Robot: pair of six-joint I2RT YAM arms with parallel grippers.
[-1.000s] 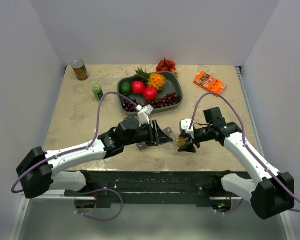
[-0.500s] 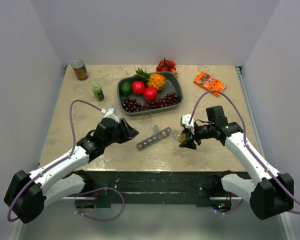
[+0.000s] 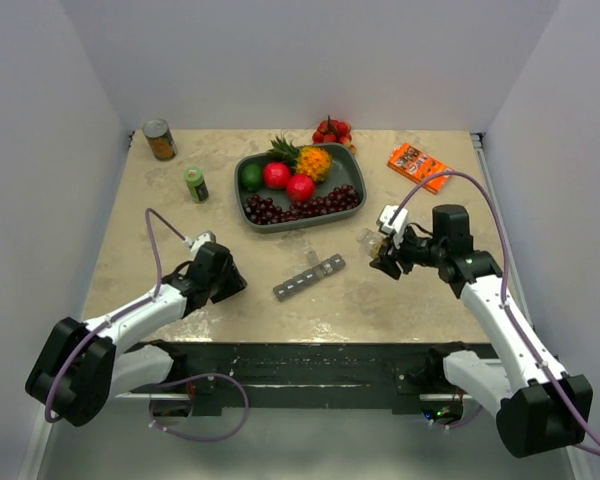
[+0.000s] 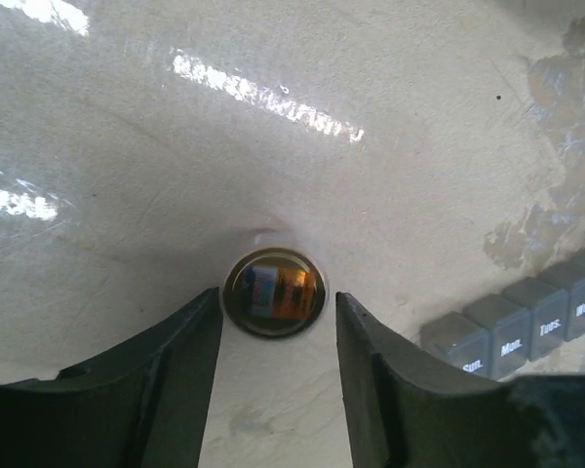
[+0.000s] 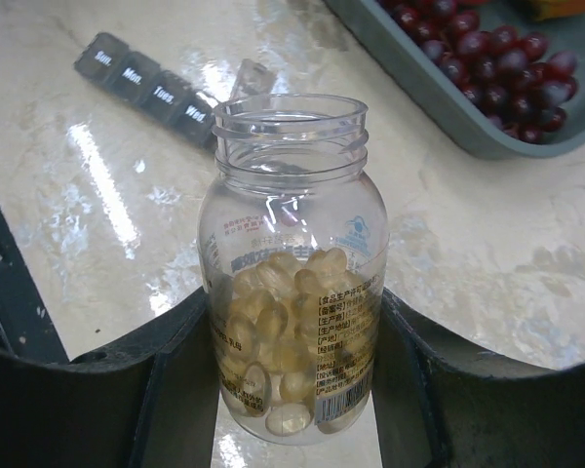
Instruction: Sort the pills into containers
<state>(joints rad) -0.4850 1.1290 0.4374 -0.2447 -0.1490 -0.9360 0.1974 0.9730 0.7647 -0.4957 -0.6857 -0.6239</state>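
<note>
Pour pending; right hand (image 5: 292, 327) grips the open pill bottle (image 5: 292, 195)
Left hand (image 4: 278, 314) flanks a cap (image 4: 273, 291), grip unclear; next: tip bottle precisely over containers (image 3: 308, 277)

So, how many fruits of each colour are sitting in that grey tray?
Green: 1, a round green fruit
Red: 2, a red fruit and its twin
Yellow-orange: 1, a pineapple
Dark purple: 1, a grape bunch
Total: 5

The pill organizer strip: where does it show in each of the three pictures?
Top external: pill organizer at the picture's centre, lying diagonally.
Left wrist: pill organizer at the lower right edge.
Right wrist: pill organizer upper left, behind the pill bottle.
Shared landmark: the marbled tabletop.
</note>
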